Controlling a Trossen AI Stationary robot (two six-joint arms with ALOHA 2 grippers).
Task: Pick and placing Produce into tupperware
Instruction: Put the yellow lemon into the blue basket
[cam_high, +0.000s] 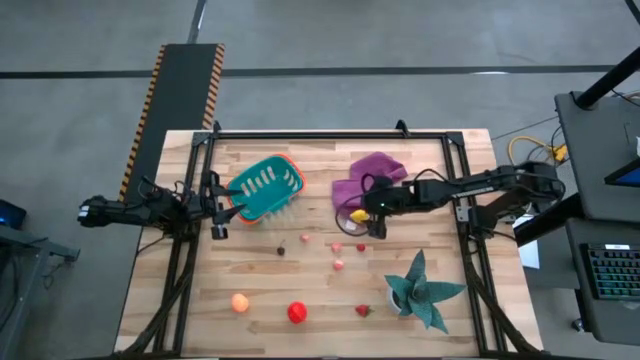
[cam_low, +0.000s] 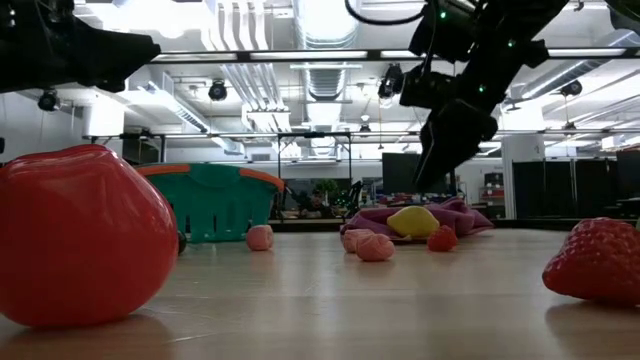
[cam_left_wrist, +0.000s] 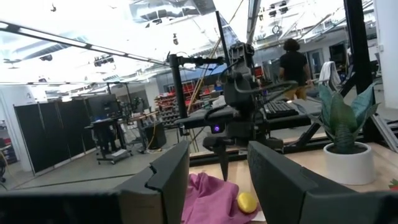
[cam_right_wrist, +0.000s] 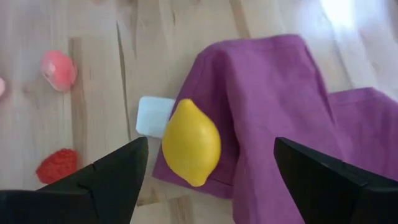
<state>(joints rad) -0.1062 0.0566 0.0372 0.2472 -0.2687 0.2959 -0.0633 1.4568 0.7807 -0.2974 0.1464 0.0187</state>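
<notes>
**Right end effector open over yellow lemon at cloth edge**

The small white block (cam_right_wrist: 153, 115) is lying partly hidden behind the yellow lemon-shaped toy fruit (cam_right_wrist: 191, 142); what it is cannot be made out. The left end effector (cam_left_wrist: 217, 180) is showing whole in the high view, with its two dark fingers. They are standing partly apart with nothing visible between them, beside the teal slotted plastic basket with the orange rim (cam_high: 266, 187) at the left of the wooden desk (cam_high: 330, 290).

The right end effector (cam_right_wrist: 211, 163) is hovering above the lemon, fingers spread wide and holding nothing. The lemon is sitting between the two fingers in the right wrist view, nearer one of them.

The lemon is resting on the edge of the crumpled purple cloth (cam_right_wrist: 292, 106), its long axis running across the cloth's border, one pointed tip toward the bare wood. The red ball (cam_high: 297, 312) and the orange ball (cam_high: 240, 301) are lying well apart from both arms near the front of the desk.
</notes>
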